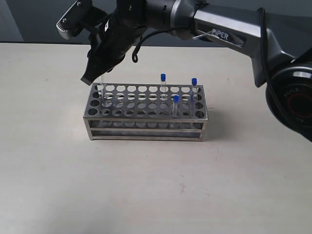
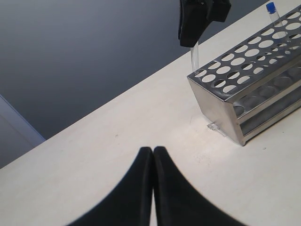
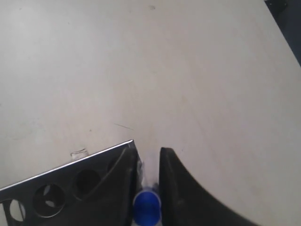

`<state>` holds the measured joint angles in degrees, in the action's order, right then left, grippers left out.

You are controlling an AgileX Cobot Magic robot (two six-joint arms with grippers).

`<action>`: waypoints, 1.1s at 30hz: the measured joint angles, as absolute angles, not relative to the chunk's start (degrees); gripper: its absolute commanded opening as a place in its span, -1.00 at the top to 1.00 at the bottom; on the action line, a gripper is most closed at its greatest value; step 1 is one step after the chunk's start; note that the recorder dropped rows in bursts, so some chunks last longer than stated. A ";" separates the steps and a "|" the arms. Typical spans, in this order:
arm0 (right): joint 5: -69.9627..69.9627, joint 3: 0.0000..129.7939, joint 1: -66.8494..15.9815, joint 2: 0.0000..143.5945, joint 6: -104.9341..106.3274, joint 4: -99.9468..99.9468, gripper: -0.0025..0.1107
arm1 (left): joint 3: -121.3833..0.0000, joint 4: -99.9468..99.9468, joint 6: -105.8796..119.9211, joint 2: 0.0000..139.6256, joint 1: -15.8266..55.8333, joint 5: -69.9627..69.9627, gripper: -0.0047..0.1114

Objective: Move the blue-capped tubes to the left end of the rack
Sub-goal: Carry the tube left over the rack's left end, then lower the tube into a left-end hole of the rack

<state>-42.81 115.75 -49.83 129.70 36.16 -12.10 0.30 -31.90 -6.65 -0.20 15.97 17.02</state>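
The steel rack (image 1: 146, 118) stands mid-table. Three blue-capped tubes stand in its right half: two in the back row (image 1: 163, 85) (image 1: 194, 87) and one nearer the front (image 1: 176, 105). My right gripper (image 1: 95, 73) reaches across to the rack's left end, shut on the fourth tube (image 1: 103, 83). That tube hangs upright with its lower end at the back-left corner hole. The right wrist view has its blue cap (image 3: 147, 207) pinched in the right gripper (image 3: 148, 153), beside the rack's corner (image 3: 66, 172). My left gripper (image 2: 153, 149) is shut and empty, over bare table left of the rack (image 2: 225, 101).
The pale table (image 1: 58, 175) stretches out on every side of the rack. The right arm's grey link (image 1: 234, 29) runs above the rack's back edge. In the left wrist view the right gripper (image 2: 190, 33) holds the clear tube (image 2: 194, 54) above the rack's corner.
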 measured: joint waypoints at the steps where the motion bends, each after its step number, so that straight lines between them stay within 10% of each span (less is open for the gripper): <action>1: -42.93 115.75 -49.83 129.70 36.16 -12.10 0.97 | 0.30 -31.90 -6.65 -0.20 15.97 17.02 0.90; 33: -49.11 115.75 -50.90 127.97 35.96 -14.46 0.97 | 0.30 -31.90 -6.65 -0.20 15.97 17.02 0.90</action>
<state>-49.11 115.75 -50.90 127.97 35.96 -14.46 0.30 -31.90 -6.65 -0.20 15.97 17.02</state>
